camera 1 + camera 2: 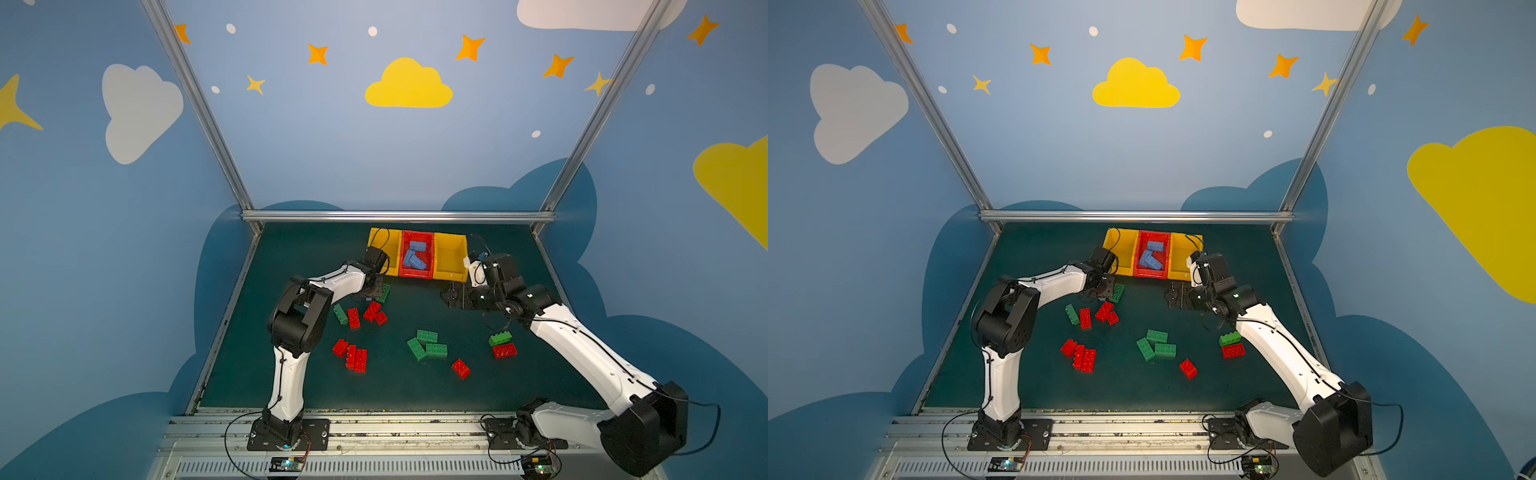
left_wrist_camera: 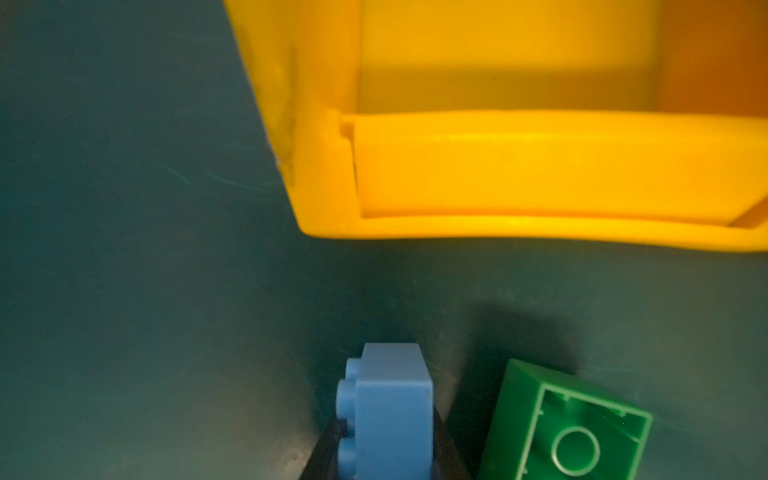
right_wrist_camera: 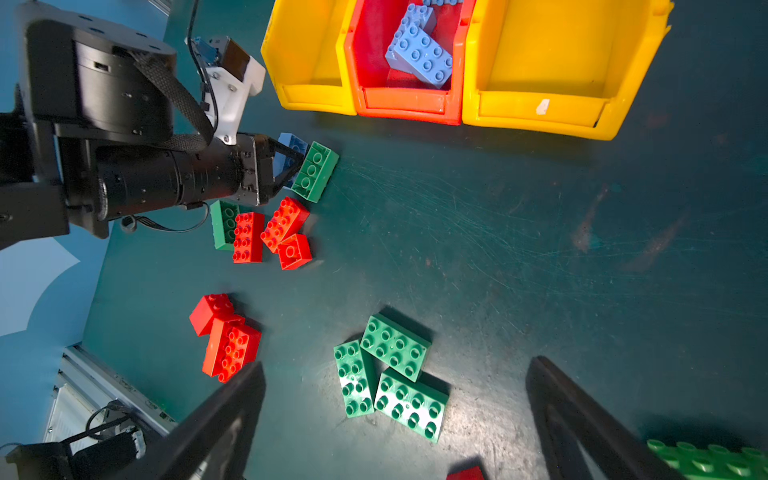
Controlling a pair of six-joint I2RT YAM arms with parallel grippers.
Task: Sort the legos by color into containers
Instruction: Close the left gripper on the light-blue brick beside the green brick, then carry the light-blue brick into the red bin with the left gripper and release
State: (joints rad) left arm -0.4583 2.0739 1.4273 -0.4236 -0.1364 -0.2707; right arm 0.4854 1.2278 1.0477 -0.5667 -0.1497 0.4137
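Observation:
My left gripper (image 2: 386,440) is shut on a light blue lego (image 2: 390,415), low over the mat just in front of the left yellow container (image 2: 498,174). A green lego (image 2: 573,428) lies upside down right beside it. In both top views this gripper (image 1: 374,291) sits near that bin's front corner. The red container (image 1: 415,273) holds several light blue legos (image 1: 414,254). The right yellow container (image 1: 451,274) is empty. My right gripper (image 3: 397,363) hangs open above a cluster of three green legos (image 3: 395,374), holding nothing.
Red legos lie in two groups left of centre (image 1: 372,311) (image 1: 355,358), with one green lego (image 1: 340,313) beside them. A single red lego (image 1: 460,368) lies further front. A green lego (image 1: 500,338) and a red lego (image 1: 504,351) lie under my right forearm.

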